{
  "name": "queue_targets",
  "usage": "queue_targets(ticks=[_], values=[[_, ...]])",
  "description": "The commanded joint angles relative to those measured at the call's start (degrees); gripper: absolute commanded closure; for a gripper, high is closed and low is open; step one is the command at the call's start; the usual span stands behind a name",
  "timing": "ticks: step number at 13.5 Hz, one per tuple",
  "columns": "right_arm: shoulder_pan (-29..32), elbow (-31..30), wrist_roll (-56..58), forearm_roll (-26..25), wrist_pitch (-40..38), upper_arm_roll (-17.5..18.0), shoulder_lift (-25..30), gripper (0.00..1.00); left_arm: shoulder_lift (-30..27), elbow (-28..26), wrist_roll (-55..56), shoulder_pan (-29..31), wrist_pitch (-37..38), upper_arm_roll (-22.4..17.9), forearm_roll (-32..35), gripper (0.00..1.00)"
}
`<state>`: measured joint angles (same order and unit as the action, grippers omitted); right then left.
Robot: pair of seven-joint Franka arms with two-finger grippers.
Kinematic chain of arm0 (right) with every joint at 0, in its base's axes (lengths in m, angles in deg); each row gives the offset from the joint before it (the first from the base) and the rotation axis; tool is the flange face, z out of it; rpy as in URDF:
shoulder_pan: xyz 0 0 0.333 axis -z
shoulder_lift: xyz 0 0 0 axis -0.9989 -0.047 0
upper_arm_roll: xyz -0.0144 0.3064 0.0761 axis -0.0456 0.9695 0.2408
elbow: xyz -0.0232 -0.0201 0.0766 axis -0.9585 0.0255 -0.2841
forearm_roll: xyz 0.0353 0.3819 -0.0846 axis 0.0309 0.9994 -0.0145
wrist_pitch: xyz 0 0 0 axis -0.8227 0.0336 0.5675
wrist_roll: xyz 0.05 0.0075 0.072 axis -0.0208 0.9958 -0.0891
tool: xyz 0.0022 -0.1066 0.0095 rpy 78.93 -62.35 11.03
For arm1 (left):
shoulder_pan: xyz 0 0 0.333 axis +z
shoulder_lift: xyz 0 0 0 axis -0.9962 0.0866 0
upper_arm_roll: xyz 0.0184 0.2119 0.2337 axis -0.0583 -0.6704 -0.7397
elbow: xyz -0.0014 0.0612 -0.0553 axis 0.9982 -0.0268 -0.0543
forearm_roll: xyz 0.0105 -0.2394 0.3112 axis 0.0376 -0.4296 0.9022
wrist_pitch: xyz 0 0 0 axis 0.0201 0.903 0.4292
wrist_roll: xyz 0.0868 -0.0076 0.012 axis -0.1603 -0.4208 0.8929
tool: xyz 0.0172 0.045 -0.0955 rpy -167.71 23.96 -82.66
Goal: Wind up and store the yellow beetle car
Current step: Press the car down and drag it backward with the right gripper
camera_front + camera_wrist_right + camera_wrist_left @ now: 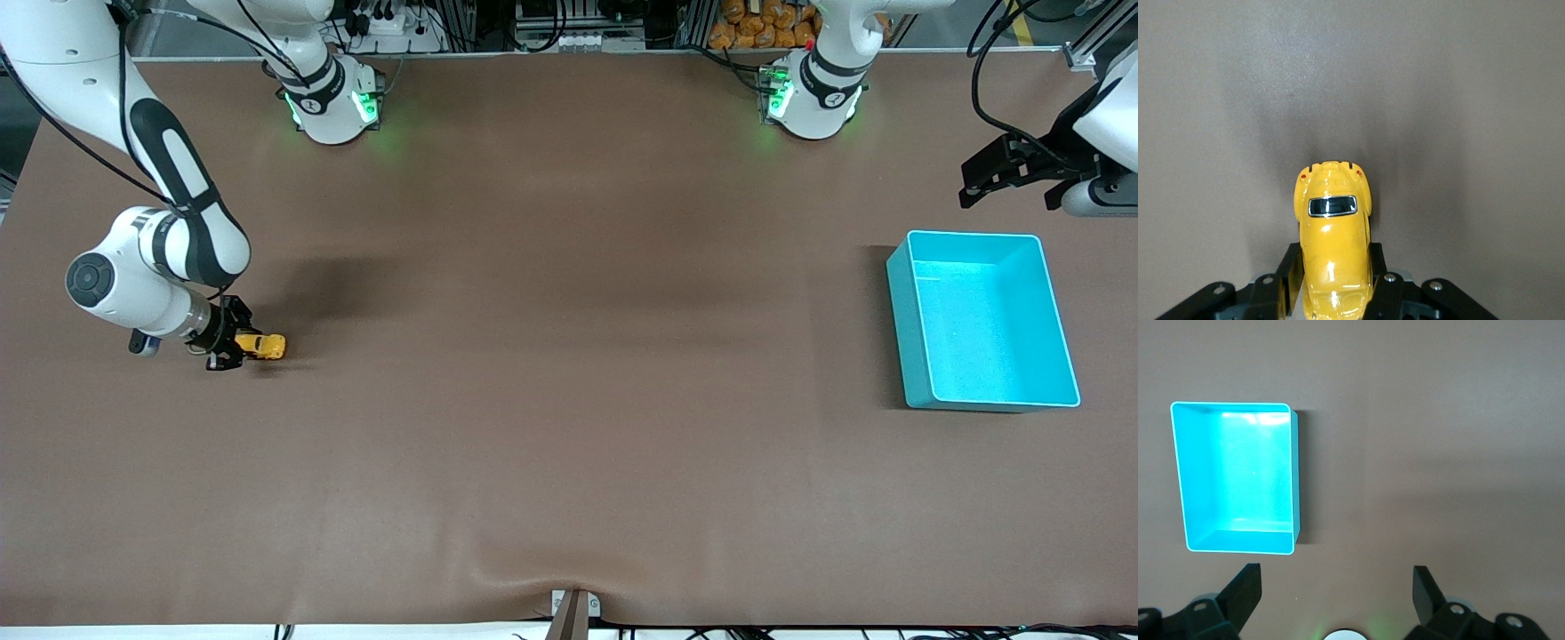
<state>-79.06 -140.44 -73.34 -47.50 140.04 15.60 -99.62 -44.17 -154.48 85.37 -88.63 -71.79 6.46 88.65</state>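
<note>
R end effector (233, 345) pinches yellow beetle car (262, 346) low on counter (569, 400), right arm's end. Advise: keep wheels pressed, drag straight. L end effector (1013, 173) spread, waiting near cyan bin (898, 302).

The right arm bends down low at its own end of the counter, its right pincer (238, 345) clamped on the yellow beetle car (265, 346). The left arm waits raised, its left pincer (1337, 592) spread wide.

Open cyan bin (982, 322) on brown table (569, 400), toward the left arm's end, upright, nothing inside
</note>
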Motion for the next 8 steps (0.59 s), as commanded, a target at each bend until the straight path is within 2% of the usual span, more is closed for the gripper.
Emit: queue_targets(ticks=[1,4,8], values=[[1.9,-0.2,-0.7,0.1,1.4,0.3,-1.0,0.78,-0.9,-0.2,-0.6,0.1,-0.2,-0.3,-1.2,0.0],[2.0,0.6,-0.3,-0.8,1.4,0.2,-2.3,0.78,-0.9,-0.2,-0.6,0.1,-0.2,-0.2,-1.2,0.0],[3.3,1.4,0.3,-4.5,1.3,-0.3,-3.6,0.79,-0.9,-0.2,-0.6,0.1,-0.4,-0.3,-1.2,0.0]])
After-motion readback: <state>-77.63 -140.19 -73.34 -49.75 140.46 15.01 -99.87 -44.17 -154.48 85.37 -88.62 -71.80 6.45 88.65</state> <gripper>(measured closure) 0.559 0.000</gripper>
